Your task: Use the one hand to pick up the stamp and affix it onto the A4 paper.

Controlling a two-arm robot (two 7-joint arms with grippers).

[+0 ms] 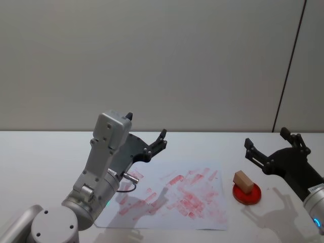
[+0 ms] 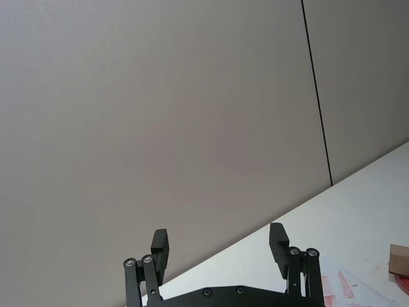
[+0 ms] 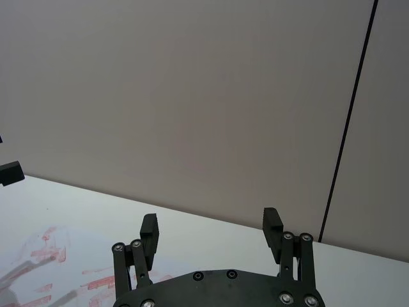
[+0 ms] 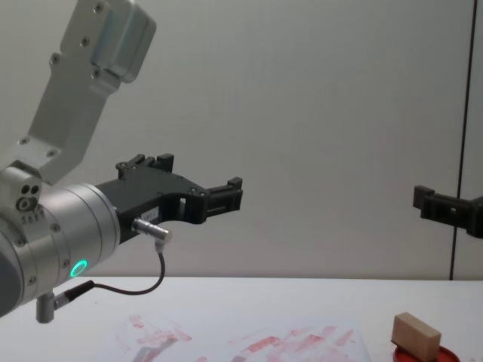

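- The stamp [image 1: 243,181], a small light-tan rectangular wooden block, sits on the flat round red ink pad [image 1: 247,194], tilted a little, on the right side of the white table [image 1: 40,152].
- Just left of the pad lies the A4 paper [image 1: 172,197], a white sheet covered with red ink smears and stamp prints; pad and sheet are close together but not touching.
- The right gripper [image 1: 266,137], black with blocky two-fingered jaws, hovers to the right of the stamp and above the table, apart from it; its jaws are spread wide with nothing between them.
- The left gripper [image 1: 147,126], black on a silver cylinder with a green light, hangs over the far left part of the paper, its fingers also wide apart and empty.
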